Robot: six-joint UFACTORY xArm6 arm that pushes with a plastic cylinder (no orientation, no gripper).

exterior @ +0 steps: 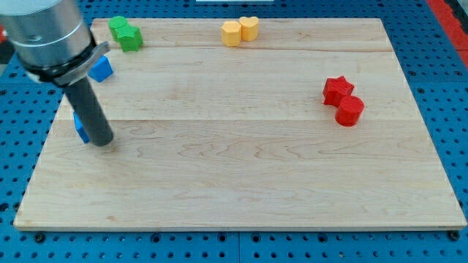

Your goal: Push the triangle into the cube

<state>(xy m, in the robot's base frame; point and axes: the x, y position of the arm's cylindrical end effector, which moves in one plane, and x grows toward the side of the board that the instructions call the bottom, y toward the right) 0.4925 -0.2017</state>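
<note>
My tip [102,140] rests on the wooden board near its left edge. A small blue block [80,128], mostly hidden behind the rod, touches the tip on its left side; its shape cannot be made out. Another blue block [101,69], which looks like a cube, sits above it near the view's top left, partly behind the arm's grey body.
Two green blocks [125,33] lie together at the top left. A yellow hexagon [231,33] and a yellow heart [249,28] touch at the top centre. A red star [337,90] and a red cylinder [349,110] sit together at the right.
</note>
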